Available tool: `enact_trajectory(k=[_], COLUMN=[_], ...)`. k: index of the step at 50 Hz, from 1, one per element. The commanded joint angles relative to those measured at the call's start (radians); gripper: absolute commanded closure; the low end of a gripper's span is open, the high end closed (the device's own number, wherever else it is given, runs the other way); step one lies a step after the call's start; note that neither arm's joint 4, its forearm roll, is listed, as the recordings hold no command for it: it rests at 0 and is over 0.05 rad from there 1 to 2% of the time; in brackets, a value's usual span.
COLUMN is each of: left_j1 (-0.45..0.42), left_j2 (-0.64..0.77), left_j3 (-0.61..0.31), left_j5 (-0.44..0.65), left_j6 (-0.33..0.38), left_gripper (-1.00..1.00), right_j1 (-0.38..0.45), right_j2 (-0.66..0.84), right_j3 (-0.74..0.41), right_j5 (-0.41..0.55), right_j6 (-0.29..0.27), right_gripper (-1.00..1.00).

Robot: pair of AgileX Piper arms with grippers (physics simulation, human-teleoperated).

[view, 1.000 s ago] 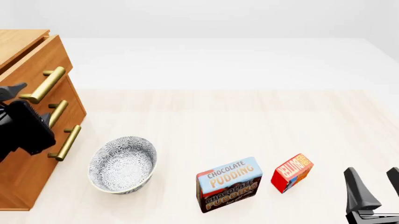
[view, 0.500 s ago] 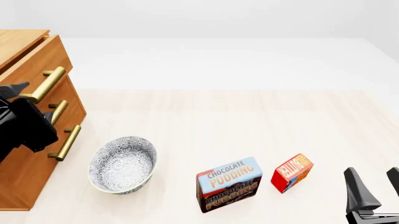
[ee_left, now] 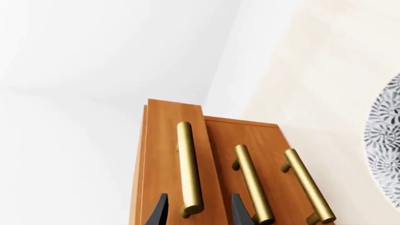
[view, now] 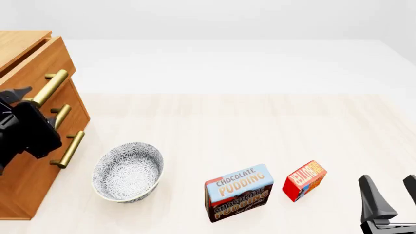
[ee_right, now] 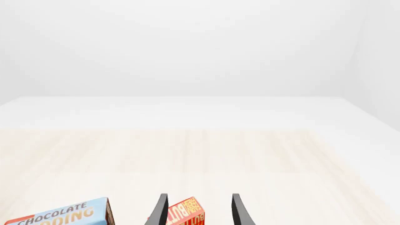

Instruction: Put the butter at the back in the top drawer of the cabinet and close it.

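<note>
The butter (view: pixel 304 180), a small red and orange box, stands on the table near the front right, beside the chocolate pudding box (view: pixel 238 192). The cabinet (view: pixel 26 161) is at the far left. Its top drawer (view: pixel 36 66) stands slightly out from the two below. My left gripper (view: pixel 21 97) is open at the near end of the top drawer's brass handle (ee_left: pixel 187 164), and in the left wrist view that end lies between the fingers of the left gripper (ee_left: pixel 196 213). My right gripper (view: pixel 390 200) is open and empty, right of the butter (ee_right: pixel 185 214).
A patterned grey bowl (view: pixel 128 170) sits on the table between the cabinet and the pudding box (ee_right: pixel 59 216). The two lower drawer handles (ee_left: pixel 253 183) run beside the top one. The pale wooden tabletop (view: pixel 247 122) stretches back to a white wall.
My left gripper has edged a little up and toward the top handle. The right arm, the boxes and the bowl have not moved.
</note>
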Motion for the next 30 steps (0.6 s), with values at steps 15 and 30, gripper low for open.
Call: enact_trajectory(k=[15,30], left_j1=[0.002,0.005], left_j2=[0.005,0.000], left_j3=[0.016,0.022], left_j5=[-0.010,-0.006], left_j6=[0.004,0.002], left_gripper=[1.00,1.00], right_j1=[0.000,0.000], right_j2=[0.000,0.000], right_j3=[0.000,0.000], right_j5=[0.000,0.000], right_j6=[0.000,0.000], right_gripper=[-1.00,-1.00])
